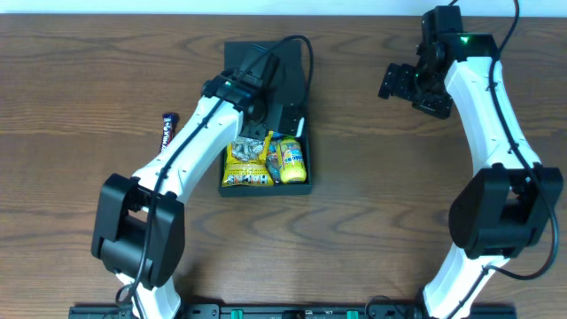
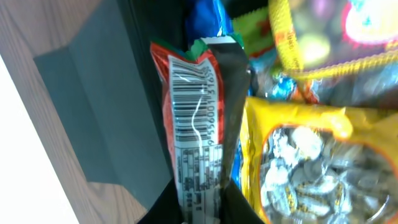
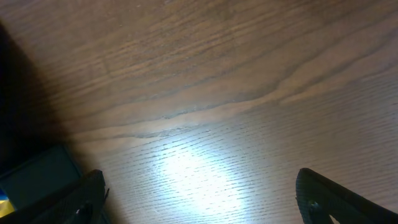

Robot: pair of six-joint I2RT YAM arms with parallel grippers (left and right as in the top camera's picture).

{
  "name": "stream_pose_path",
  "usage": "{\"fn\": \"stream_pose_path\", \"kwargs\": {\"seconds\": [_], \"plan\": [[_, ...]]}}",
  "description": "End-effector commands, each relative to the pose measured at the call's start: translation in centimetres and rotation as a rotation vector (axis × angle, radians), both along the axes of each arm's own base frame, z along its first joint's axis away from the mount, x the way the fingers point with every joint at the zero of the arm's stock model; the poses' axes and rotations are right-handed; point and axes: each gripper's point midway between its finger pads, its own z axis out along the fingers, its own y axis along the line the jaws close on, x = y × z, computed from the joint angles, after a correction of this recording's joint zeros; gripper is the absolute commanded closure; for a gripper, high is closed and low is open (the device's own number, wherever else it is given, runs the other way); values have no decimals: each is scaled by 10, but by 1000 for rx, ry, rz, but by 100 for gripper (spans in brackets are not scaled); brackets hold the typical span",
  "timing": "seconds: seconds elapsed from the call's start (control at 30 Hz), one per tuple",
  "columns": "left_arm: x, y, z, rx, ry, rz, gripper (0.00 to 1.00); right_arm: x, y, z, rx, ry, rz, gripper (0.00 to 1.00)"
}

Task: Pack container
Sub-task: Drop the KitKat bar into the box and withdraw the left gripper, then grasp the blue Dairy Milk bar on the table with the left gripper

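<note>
packets [image 1: 248, 165] in container [image 1: 237, 58], bar [image 1: 167, 131] on table [image 1: 71, 71] left of it

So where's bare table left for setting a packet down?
Bare table between the container and the open right gripper, and between the container and the near edge. Crowded: inside the container, where the left gripper holds a barcoded packet over snacks.

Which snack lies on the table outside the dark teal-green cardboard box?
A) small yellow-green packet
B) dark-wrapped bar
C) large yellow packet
B: the dark-wrapped bar lies on the wooden table left of the dark teal-green cardboard box, which holds the other two.
</note>
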Motion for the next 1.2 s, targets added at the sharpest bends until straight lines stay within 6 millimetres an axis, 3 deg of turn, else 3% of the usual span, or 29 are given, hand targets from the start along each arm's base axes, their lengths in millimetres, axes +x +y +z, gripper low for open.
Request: {"fn": "stream_pose_path", "kwargs": {"seconds": [0.0,0.07,0.2,0.33,0.47,0.57,0.6,0.7,0.83,1.1,1.17], "plan": [[1,4,-5,-53,38,114,29,3,-6,15,-19,-38,1,3],[4,3,-4,-94,41,210,5,3,-6,15,-18,-39,1,2],[12,6,-1,-125,23,328,5,4,-6,15,-18,-41,1,2],[32,26,7,-87,-88,478,5,3,-6,15,-18,-41,1,1],[55,59,19,-79,-206,685,5,3,-6,15,-18,-41,1,1],[65,99,21,-143,-227,921,5,3,-6,15,-18,-39,1,1],[67,123,20,-202,-218,1079,5,3,-6,15,-18,-38,2,1],[58,169,8,-300,-119,1338,5,2,-5,15,-18,-36,3,1],[32,208,-8,-402,106,1514,5,3,-5,15,-18,-38,3,1],[14,224,-22,-451,253,1497,0,5,-5,15,-18,-47,3,1],[7,222,-32,-433,277,1503,10,6,-5,16,-18,-50,3,1]]}}
